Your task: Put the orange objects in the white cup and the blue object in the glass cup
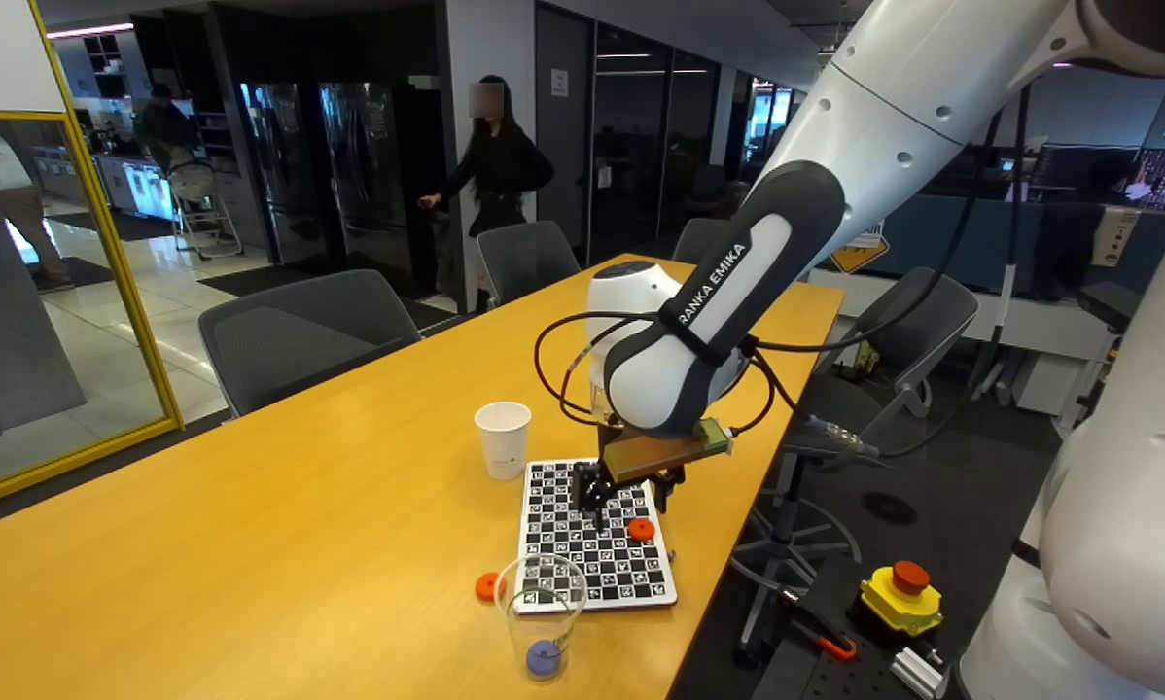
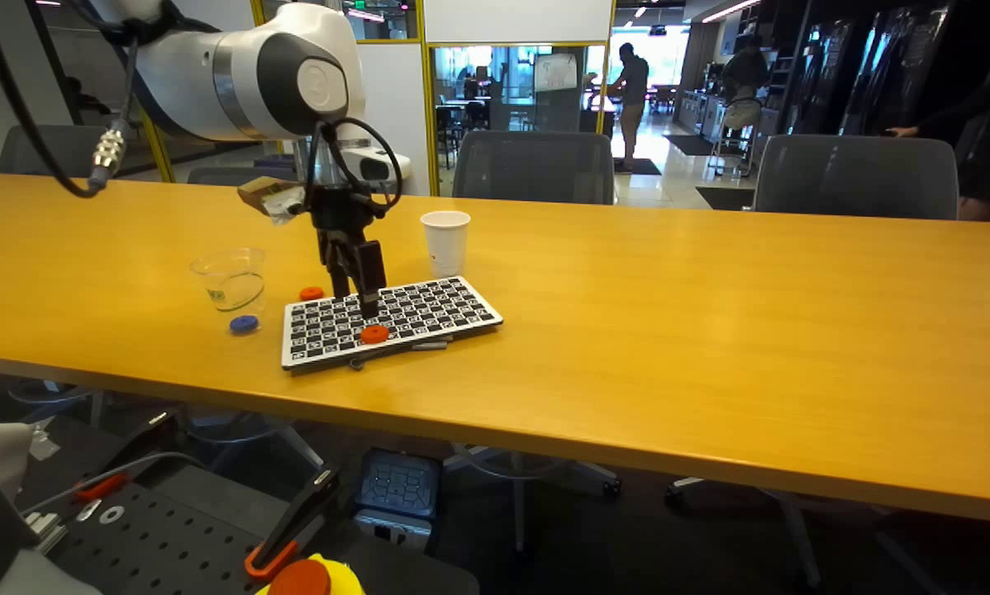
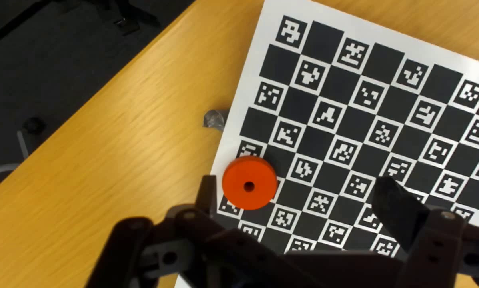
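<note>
On the table [image 1: 300, 544], the checkered board [image 1: 548, 510] is overhung by the gripper [image 3: 295, 185], fingers apart. In an exterior view, the white cup [image 1: 503, 442] is seen at the board's far left, the glass cup [image 1: 536, 622] at its near left. One orange object [image 1: 641, 530] is borne by the board, another orange object [image 1: 486, 587] by the table, the blue object [image 1: 544, 659] within the glass cup.

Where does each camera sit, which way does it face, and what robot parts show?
An exterior view: higher than the table, facing along its length; arm at right.
An exterior view: off the table's long edge, facing across toward chairs; arm at left.
Wrist view: above the open gripper, which lines the bottom, facing down at the board.
Both exterior views share the gripper, white cup, glass cup and blue object.
</note>
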